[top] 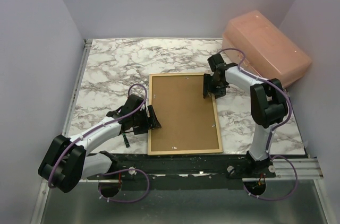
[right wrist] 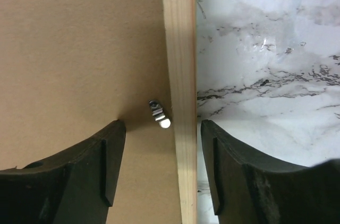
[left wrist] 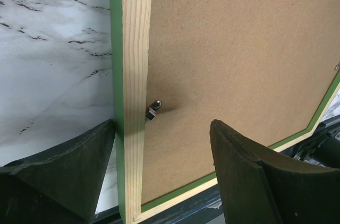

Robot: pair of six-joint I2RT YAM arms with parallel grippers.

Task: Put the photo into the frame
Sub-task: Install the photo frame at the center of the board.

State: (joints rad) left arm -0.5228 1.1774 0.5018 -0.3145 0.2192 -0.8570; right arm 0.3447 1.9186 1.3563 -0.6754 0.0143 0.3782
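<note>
The frame [top: 183, 152] lies face down in the middle of the marble table, pale wood back up, with the brown backing board [top: 183, 112] sitting inside it. The photo is hidden. My left gripper [top: 154, 119] is open and straddles the frame's left rail [left wrist: 135, 75], one finger outside on the table, one over the board [left wrist: 239, 49]. A small metal clip [left wrist: 153, 110] lies by that rail. My right gripper [top: 208, 87] is open and straddles the right rail [right wrist: 180, 49], near another metal clip [right wrist: 159, 114].
A pink translucent plastic box [top: 265, 49] stands at the back right, just behind the right arm. A black strip [top: 202, 163] runs along the near table edge below the frame. Grey walls close in the table at left, back and right.
</note>
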